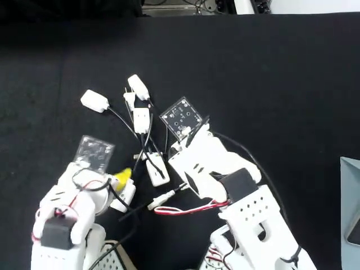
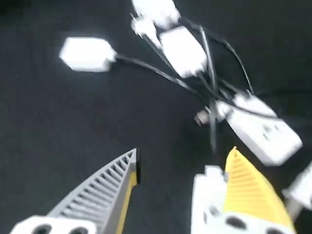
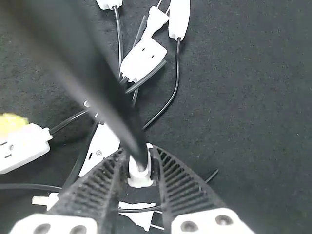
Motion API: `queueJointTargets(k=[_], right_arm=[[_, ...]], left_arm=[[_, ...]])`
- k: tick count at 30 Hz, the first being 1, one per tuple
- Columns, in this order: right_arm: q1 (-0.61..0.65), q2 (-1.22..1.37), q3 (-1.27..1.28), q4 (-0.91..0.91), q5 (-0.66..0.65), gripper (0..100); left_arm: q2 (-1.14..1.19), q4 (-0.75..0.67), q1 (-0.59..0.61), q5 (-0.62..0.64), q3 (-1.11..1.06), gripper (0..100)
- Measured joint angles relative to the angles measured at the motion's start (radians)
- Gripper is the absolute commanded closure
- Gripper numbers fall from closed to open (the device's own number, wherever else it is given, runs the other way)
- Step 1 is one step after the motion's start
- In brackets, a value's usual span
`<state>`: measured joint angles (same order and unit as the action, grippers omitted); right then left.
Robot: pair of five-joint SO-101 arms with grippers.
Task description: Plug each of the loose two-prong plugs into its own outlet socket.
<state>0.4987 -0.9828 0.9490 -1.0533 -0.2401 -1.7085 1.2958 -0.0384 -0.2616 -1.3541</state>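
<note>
- Right wrist view: right hand [image 3: 138, 155] pinched on a white two-prong plug [image 3: 139, 176], its black cord [image 3: 97, 87] rising toward the lens. Other loose plugs [image 3: 178, 17] lie tangled on the black surface [image 3: 253, 97].
- Left wrist view: left hand [image 2: 184, 156] spread and empty, just beside a white outlet socket block [image 2: 263, 131].
- Handling, as judged: the plug is light, rigid and smooth-shelled. Its prongs are thin, and the cord looks springy enough to twist it. Grip the body's flat flanks, keeping the prongs free.
- High view adds the layout, with the tangle lying between both arms. The wrist views resolve each grip.
</note>
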Motion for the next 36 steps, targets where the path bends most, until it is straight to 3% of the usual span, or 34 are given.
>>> queueJointTargets(k=[8,14,27,36], right_arm=[[0.0,0.0,0.018,0.011,0.0,98.7],[0.0,0.003,0.029,0.028,0.005,98.7],[0.0,0.003,0.029,0.028,0.005,98.7],[0.0,0.003,0.029,0.028,0.003,98.7]], left_arm=[[0.448,0.0,-0.089,-0.002,0.071,72],[0.687,-0.02,-0.101,0.0,0.123,79],[0.641,-0.02,-0.295,0.058,0.166,79],[0.698,-0.167,-0.262,0.063,0.043,80]])
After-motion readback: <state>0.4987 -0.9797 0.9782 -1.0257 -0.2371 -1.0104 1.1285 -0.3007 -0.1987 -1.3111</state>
